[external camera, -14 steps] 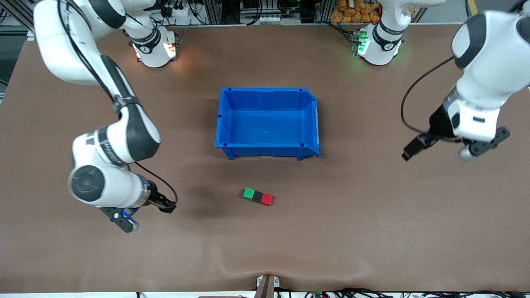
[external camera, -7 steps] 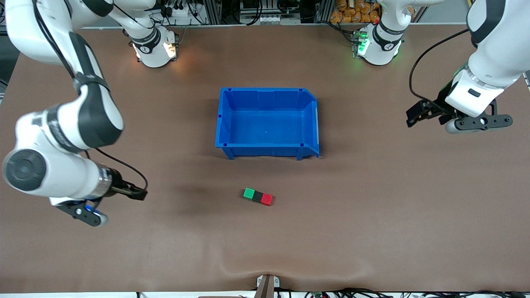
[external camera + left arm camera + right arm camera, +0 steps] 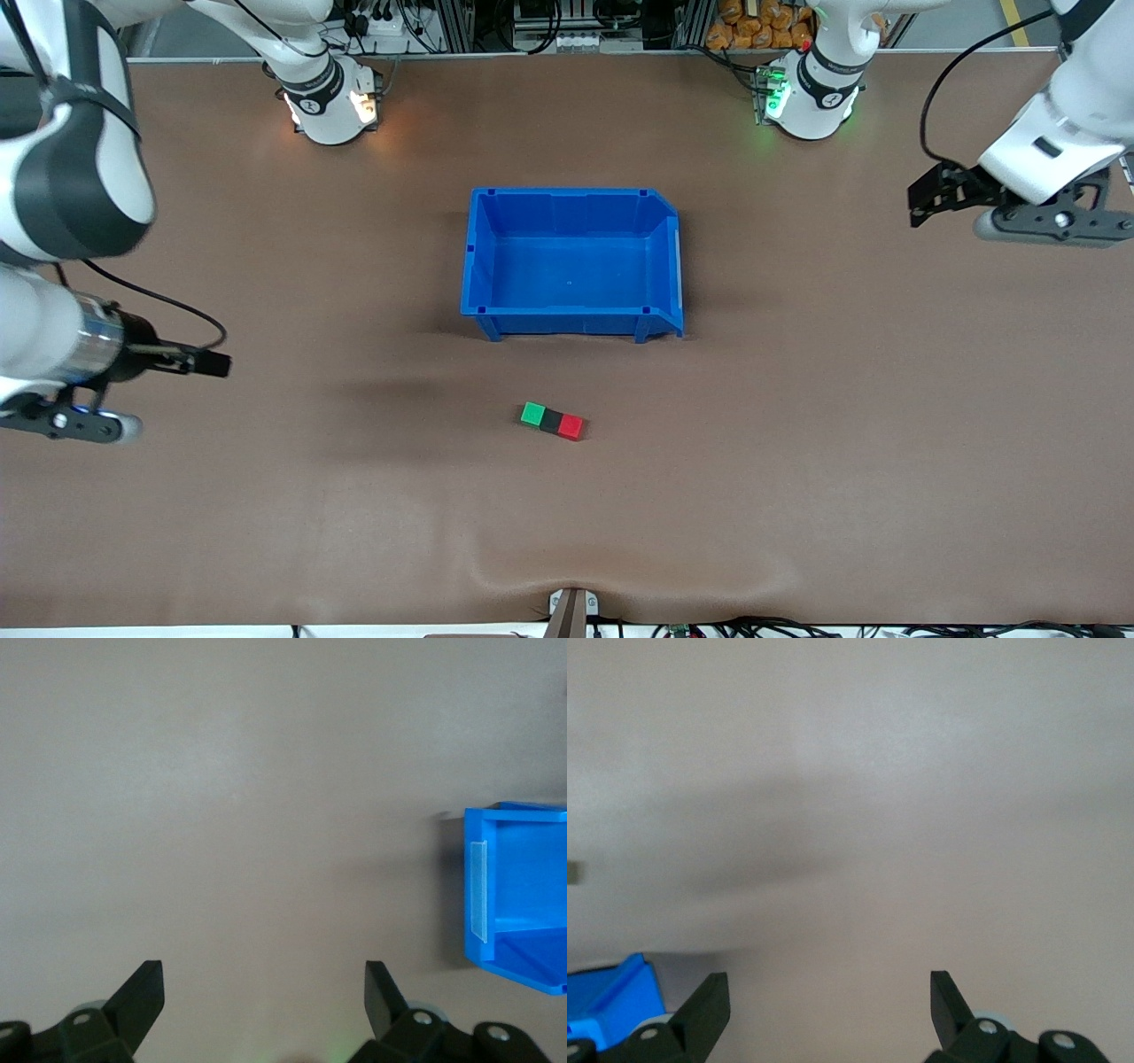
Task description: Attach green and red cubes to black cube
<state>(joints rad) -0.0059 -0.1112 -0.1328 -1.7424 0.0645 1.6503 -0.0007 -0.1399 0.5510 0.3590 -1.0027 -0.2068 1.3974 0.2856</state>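
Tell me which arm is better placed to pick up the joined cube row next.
Right, marginally. The right end effector, open, hangs over bare table toward the right arm's end, roughly level with the green cube, black cube and red cube. The left end effector, open, is farther off.

left gripper (image 3: 921, 197) open, aloft | right gripper (image 3: 215, 363) open (both arms outstretched sideways)
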